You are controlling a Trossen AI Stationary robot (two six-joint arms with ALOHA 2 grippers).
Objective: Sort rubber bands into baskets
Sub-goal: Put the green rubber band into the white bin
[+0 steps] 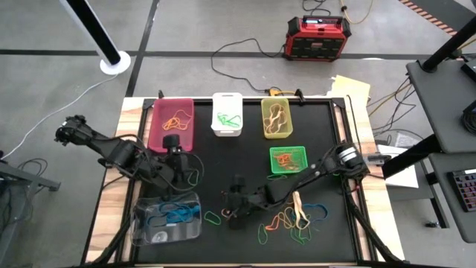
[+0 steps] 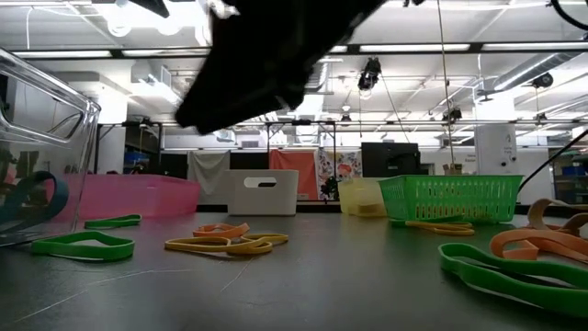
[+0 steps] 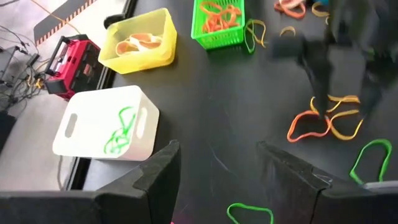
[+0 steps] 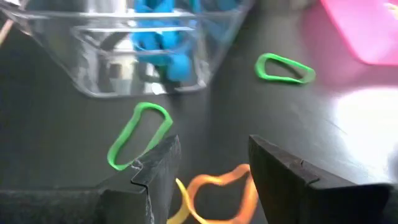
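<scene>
We see a black mat covering a wooden table, sitting on a grey floor. Behind the far edge sits a red-black box with black cables trailing off it. White round pole base off to the far left. Papers lie by the far right corner, a keyboard on a dark side desk to the right. Low view: we get ceiling lights and a monitor in the room behind
</scene>
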